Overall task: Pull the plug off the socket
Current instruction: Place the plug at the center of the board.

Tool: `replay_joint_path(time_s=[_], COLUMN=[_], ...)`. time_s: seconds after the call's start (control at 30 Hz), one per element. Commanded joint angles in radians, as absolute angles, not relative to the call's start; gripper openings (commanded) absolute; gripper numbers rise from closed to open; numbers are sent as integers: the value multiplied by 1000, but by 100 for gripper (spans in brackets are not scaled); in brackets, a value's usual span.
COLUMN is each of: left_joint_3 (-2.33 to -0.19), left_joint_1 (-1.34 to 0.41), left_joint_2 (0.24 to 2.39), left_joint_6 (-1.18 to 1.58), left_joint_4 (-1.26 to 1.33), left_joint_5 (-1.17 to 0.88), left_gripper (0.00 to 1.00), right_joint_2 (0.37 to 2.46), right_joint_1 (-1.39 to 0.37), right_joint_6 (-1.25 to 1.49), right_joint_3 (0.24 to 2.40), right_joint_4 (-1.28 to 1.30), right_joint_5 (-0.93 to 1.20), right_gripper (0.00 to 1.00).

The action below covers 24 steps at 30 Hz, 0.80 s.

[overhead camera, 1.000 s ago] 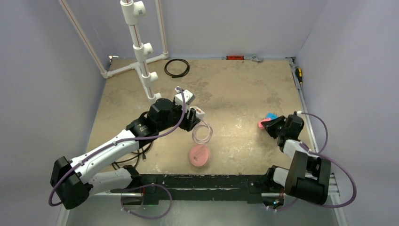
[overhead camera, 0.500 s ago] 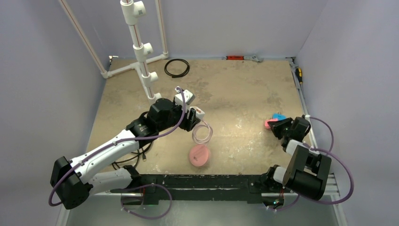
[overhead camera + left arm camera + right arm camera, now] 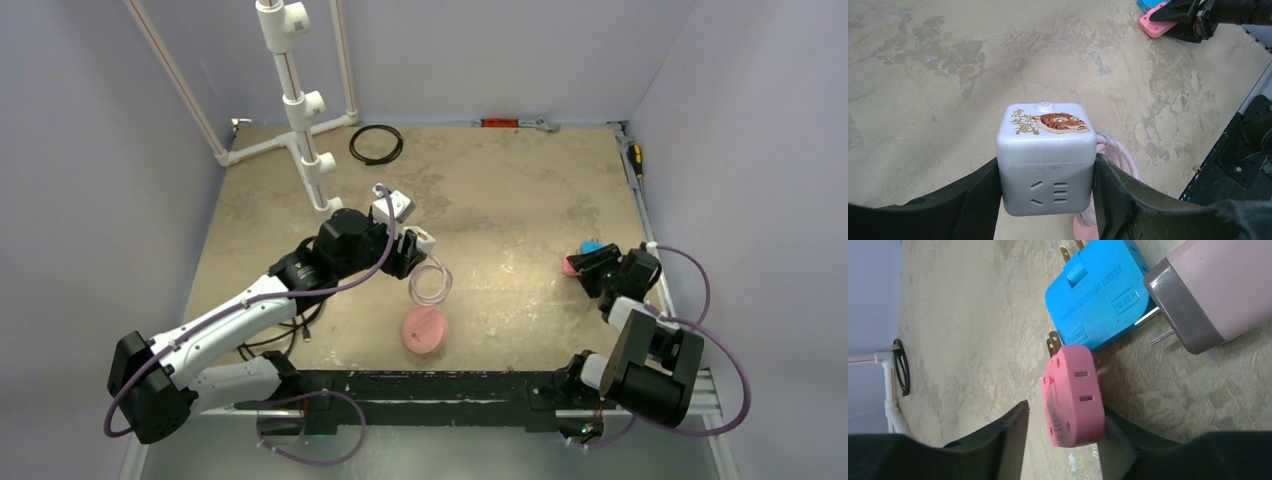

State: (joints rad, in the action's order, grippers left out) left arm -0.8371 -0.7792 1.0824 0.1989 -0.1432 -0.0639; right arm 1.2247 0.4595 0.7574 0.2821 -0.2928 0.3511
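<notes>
From the camera above, the left claw (image 3: pixel 412 250) is over the middle of the table (image 3: pixel 520 190) and holds the socket (image 3: pixel 422 240), a small white cube, at its tip. A pink cable (image 3: pixel 430 282) hangs in loops just under the cube. It goes down to a round pink disc (image 3: pixel 424 329) that lies flat nearer to the arm bases. The right claw (image 3: pixel 588 265) is low at the right side of the table, well apart from the socket. A pink plug (image 3: pixel 570 266) is at its tip and a blue adapter (image 3: pixel 592 246) is just behind it. A white pipe stand (image 3: pixel 290 90) and a black ring of cable (image 3: pixel 376 143) are at the far left part.

The left wrist camera shows the socket (image 3: pixel 1047 145) gripped firmly between the two black fingers (image 3: pixel 975 195), which press on its left and right sides. Its top face has a tiger picture and a small power button, and the front face shows dark slot holes. The pink cable (image 3: pixel 1113 150) comes out behind its right side.

In the right wrist camera the pink plug (image 3: pixel 1070 390) lies on the table between the two fingers (image 3: pixel 998 440) of the right claw. The jaws are apart. One finger is against the plug or almost so, and a clear gap stays at the other side. The blue adapter (image 3: pixel 1100 295) touches the far end of the plug. A pale pink block (image 3: pixel 1208 295) with two metal prongs lies beside the blue one.
</notes>
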Motion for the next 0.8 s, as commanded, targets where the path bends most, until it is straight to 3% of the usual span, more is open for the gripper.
replay_joint_path(time_s=[0.0,0.2,0.4,0.6,0.77], left_joint_3=[-855,-854,-843,-826,-799], left_joint_1=[-776,-776,-776,-775,-772], left_joint_2=[1066,1064,1030,989,949], left_joint_6=[212,210,208,207,206], left_joint_4=[-66,-63,-49,-17,69], left_joint_5=[-71,-75,-71,-91,-205], left_gripper=[0,0,0,0,0], right_joint_2=[1196,1099,983,814,772], right_joint_1=[463,465,466,466,465], right_joint_6=[747,768,770,726,624], right_joint_3=[286,288,325,365,387], right_joint_4=[-287,-205,-67,43,-9], right_joint_5=[354,270,164,104,380], right_gripper=[59,84,98,99,98])
